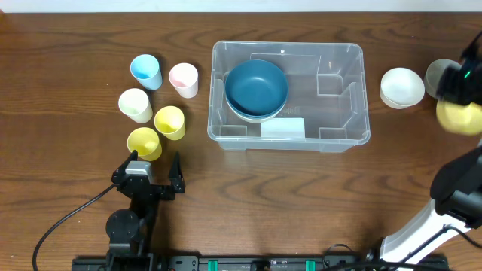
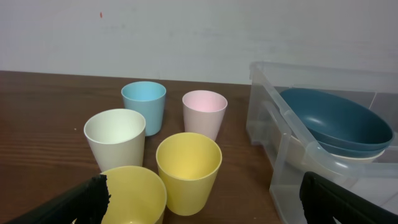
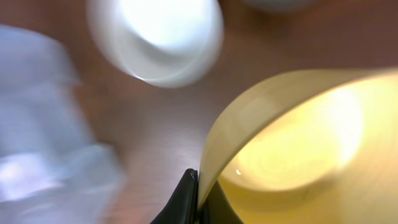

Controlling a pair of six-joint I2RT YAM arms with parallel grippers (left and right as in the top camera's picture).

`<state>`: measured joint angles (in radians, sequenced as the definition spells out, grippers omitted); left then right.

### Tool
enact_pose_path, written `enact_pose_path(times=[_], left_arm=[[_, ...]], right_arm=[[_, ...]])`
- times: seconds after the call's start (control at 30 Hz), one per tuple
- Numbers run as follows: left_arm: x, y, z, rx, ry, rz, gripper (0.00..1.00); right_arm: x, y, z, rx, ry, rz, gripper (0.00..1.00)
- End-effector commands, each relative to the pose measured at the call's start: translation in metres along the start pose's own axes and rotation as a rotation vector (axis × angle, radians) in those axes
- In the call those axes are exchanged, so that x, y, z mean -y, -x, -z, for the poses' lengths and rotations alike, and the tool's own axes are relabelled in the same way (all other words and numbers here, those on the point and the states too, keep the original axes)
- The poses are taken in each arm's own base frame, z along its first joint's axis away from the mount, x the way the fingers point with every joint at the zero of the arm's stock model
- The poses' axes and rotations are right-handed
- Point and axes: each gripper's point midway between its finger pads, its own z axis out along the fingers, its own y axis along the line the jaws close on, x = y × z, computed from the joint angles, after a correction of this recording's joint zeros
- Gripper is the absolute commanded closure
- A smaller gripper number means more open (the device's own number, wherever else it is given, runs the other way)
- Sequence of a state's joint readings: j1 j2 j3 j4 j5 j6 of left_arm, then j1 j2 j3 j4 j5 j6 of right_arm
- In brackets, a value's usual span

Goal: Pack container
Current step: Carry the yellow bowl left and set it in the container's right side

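Overhead view of the bench (image 1: 75, 218) with one container (image 1: 343, 113), five cups and several bowls. The container, a clear rectangular bin, stood at the centre of the frame, slightly above the middle, with one white label (image 1: 282, 128) on its base near the lower wall. In its left half lay a stack of nested bowls with the dark blue bowl (image 1: 256, 86) on top. A paler rim showed beneath it, but I could not count the whole stack.

The five cups stood upright in a loose cluster left of the container, all apart from it:
- one blue cup (image 1: 145, 71), uppermost
- one pink cup (image 1: 184, 80), just beside the blue
- one cream cup (image 1: 135, 105)
- two yellow cups, the upper yellow cup (image 1: 169, 122) and the lower yellow cup (image 1: 144, 143)

My left end effector (image 1: 154, 159) hung at the lower left, just below the lower yellow cup, with its jaws spread wide and nothing between them.

Three bowls lay outside the container, at the right of the frame. One white bowl (image 1: 401, 87) was near the container's right wall. One grey bowl (image 1: 438, 74) was partly hidden by my right arm. One yellow bowl (image 1: 459, 115) was at the right edge. In the right wrist view, my right end effector (image 3: 199, 194) was clamped on the rim of the yellow bowl. The white bowl was blurred at the upper left and the container was blurred at the left edge.
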<state>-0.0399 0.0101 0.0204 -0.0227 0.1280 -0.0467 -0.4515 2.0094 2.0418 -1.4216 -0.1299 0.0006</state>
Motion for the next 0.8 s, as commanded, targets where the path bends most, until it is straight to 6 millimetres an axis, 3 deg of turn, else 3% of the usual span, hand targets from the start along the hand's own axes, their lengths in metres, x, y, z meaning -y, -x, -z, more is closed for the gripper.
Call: enact_pose_path(times=[0.0,0.07,0.13,0.27,0.47,0.57,0.77], left_arm=[[0.000,-0.015,-0.001,-0.046,-0.009,-0.012,0.02],[0.000,-0.015,-0.001,-0.046,-0.009,-0.012,0.02],[0.000,-0.015,-0.001,-0.046,-0.009,-0.012,0.02],[0.000,-0.015,-0.001,-0.046,-0.009,-0.012,0.02],[0.000,-0.015,-0.001,-0.046,-0.009,-0.012,0.02],[0.000,-0.015,-0.001,-0.046,-0.009,-0.012,0.02],[0.000,-0.015,-0.001,-0.046,-0.009,-0.012,0.02]], right_arm=[[-0.088,0.020,0.066,0.138,0.344,0.076,0.99],[-0.122,0.020,0.093,0.191,0.388,0.156,0.99],[-0.150,0.014,0.109,0.229,0.364,0.241,0.99],[-0.207,-0.011,0.106,0.238,0.257,0.414,0.99],[-0.254,-0.044,0.059,0.206,-0.012,0.613,0.99],[-0.263,-0.054,0.030,0.180,-0.099,0.606,0.99],[-0.272,-0.070,-0.025,0.100,-0.081,0.637,0.97]])
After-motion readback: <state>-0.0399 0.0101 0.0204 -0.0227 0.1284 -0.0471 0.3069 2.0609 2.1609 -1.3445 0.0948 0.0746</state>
